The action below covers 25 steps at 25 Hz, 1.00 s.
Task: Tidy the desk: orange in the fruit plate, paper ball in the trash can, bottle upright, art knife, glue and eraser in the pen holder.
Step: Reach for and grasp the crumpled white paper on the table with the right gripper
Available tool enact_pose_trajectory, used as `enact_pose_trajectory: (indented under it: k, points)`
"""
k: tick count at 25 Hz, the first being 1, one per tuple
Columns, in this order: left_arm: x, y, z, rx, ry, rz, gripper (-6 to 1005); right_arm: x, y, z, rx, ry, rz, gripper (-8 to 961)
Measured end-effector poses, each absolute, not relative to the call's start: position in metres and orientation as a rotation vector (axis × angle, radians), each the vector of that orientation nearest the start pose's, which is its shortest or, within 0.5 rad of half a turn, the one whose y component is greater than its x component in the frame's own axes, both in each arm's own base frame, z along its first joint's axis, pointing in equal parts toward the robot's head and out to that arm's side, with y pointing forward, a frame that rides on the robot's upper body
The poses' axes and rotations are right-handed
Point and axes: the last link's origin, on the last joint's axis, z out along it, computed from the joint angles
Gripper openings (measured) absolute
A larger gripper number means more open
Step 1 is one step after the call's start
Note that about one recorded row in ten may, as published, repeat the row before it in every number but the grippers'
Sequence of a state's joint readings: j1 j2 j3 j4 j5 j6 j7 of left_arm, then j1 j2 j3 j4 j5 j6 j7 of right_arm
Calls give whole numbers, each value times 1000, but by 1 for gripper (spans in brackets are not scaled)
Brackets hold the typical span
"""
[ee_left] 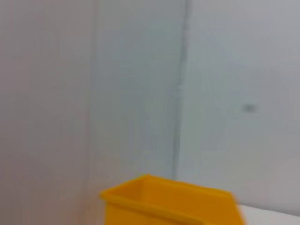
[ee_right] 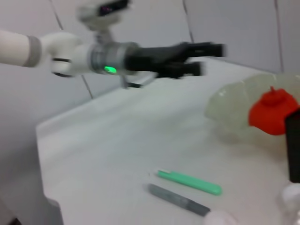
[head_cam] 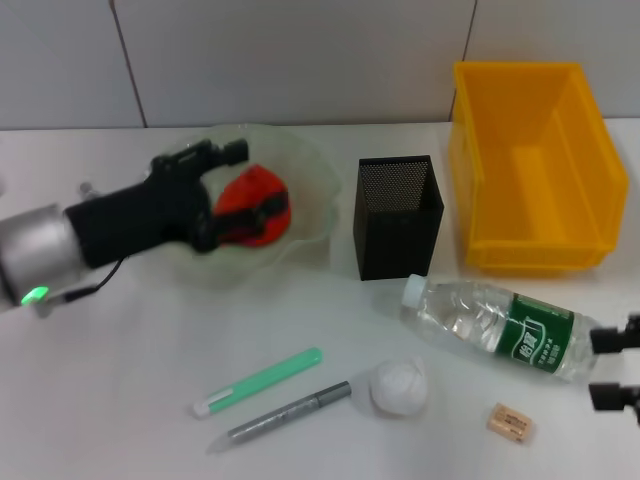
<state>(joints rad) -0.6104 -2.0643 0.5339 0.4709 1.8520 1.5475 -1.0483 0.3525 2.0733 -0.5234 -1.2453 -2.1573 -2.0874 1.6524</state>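
Note:
The orange (head_cam: 250,200) (ee_right: 272,111) rests in the fruit plate (head_cam: 322,175) (ee_right: 229,108). My left gripper (head_cam: 232,185) (ee_right: 199,60) hovers open above it, holding nothing. On its side on the desk (head_cam: 120,400) lies the bottle (head_cam: 495,325), cap toward the pen holder (head_cam: 398,215). My right gripper (head_cam: 612,365) stands open at the bottle's base, at the right edge. The paper ball (head_cam: 400,388) and eraser (head_cam: 510,422) sit near the front. A green stick (head_cam: 260,383) (ee_right: 190,182) and a grey pen-shaped tool (head_cam: 285,410) (ee_right: 178,200) lie front-centre; which is knife or glue is unclear.
The yellow trash can (head_cam: 535,180) (ee_left: 168,201) stands at the back right, beside the pen holder. A tiled wall runs behind the desk. The desk's left edge shows in the right wrist view.

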Motion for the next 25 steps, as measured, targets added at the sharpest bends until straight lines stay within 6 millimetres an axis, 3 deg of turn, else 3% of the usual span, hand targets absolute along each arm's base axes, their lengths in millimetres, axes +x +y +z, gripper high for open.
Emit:
enact_pose_trajectory:
  k: [3,4,7,8,9,13,17,22,23,25]
  points:
    - [-249,329,12,-2584,-270,-982,850,243,269,115,-2847,724,293,726]
    - [-252,320,14,-2610,-256,-996,850,243,269,115,-2847,724,293,727]
    - [-258,302,15,-2674,-246,-1003,849,217,283,118,-2851,746,110,728]
    - [-261,294,14,-2723,-256,-997,849,197,293,112,-2881,746,-25,728]
    - [-261,294,14,-2723,-256,-997,849,197,293,112,-2881,746,-25,729]
    - [-268,280,14,-2845,-327,-962,849,159,316,89,-2941,778,-323,730]
    - [-271,276,14,-2853,-352,-956,848,140,329,72,-2935,762,-458,732]
    - [-277,271,10,-2844,-398,-948,848,127,344,37,-2905,689,-611,734]
    - [-277,271,10,-2844,-402,-948,847,125,347,20,-2894,650,-661,734]
    - [-278,270,10,-2844,-410,-944,847,125,348,13,-2888,633,-681,735]
